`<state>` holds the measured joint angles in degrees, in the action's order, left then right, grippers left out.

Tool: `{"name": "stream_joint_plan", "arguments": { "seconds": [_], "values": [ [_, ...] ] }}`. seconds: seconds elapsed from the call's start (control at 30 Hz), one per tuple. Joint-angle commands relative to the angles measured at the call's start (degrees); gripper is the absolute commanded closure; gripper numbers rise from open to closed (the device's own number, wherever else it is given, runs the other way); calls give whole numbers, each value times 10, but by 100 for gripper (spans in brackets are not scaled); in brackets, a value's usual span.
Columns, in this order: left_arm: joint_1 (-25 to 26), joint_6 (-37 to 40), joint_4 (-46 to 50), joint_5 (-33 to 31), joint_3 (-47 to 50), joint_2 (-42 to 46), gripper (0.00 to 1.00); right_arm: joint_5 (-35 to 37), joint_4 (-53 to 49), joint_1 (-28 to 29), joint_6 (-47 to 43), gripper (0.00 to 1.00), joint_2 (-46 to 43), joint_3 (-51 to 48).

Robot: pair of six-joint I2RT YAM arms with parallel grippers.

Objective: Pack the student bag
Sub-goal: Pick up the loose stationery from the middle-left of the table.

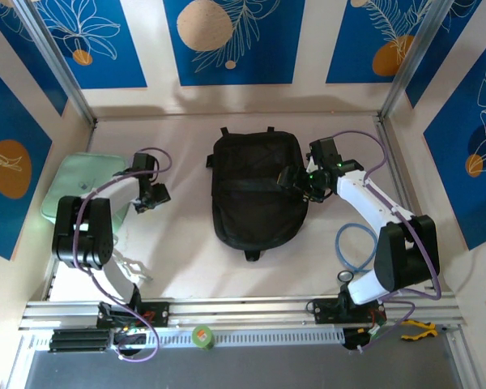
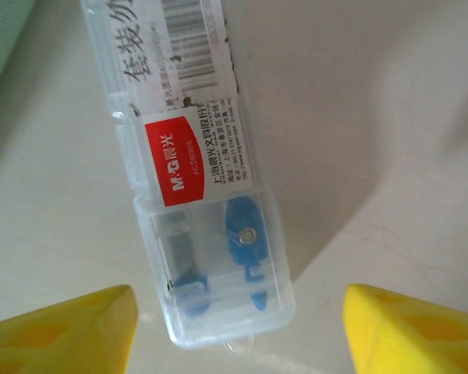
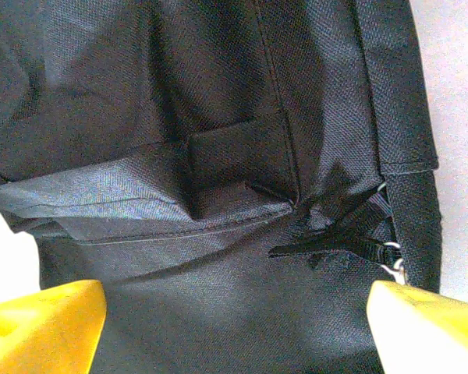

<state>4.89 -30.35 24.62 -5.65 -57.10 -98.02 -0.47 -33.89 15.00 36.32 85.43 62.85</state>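
**Case under the left arm, zip under the right**

The bag (image 1: 255,194) lies flat mid-table, a pocket on its upper face gaping open, and nothing looks packed yet; the right gripper (image 3: 238,327) hovers at its right edge, fingers spread wide and empty; the left gripper (image 2: 238,343) hangs equally wide and empty over one end of a clear plastic case (image 2: 210,234) on the table (image 1: 186,259).

To lift the case well, I would close across its narrow width, which the fingers already straddle; take it further up the body rather than at the end, since slick plastic held at the end may pivot or slip.

The zip pull (image 3: 335,241) sits nearer the right finger than the centre; shift over before pinching.

The red label (image 2: 175,160) reads "M&G" in white; above it are a barcode (image 2: 191,43) and large Chinese characters, cut by the frame; the small print is too fine to read.
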Motion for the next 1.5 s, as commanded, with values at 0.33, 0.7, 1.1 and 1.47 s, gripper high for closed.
{"name": "stream_joint_plan", "arguments": {
  "seconds": [0.33, 0.7, 1.1, 1.47],
  "values": [
    [-7, -16, -26, 8, 3, -25, 47, -11, -16, 10, 11, 13, 6, 3],
    [-6, -5, -36, 33, 0, -30, 58, -5, -21, 17, 15, 13, 9, 8],
    [101, 8, -137, 219, 21, 126, 60, -143, 90, 5, 53, 14, -27, -34],
    [277, 17, -243, 316, -1, 126, 60, -221, 146, 39, 95, 14, -42, -13]
  ]
}}
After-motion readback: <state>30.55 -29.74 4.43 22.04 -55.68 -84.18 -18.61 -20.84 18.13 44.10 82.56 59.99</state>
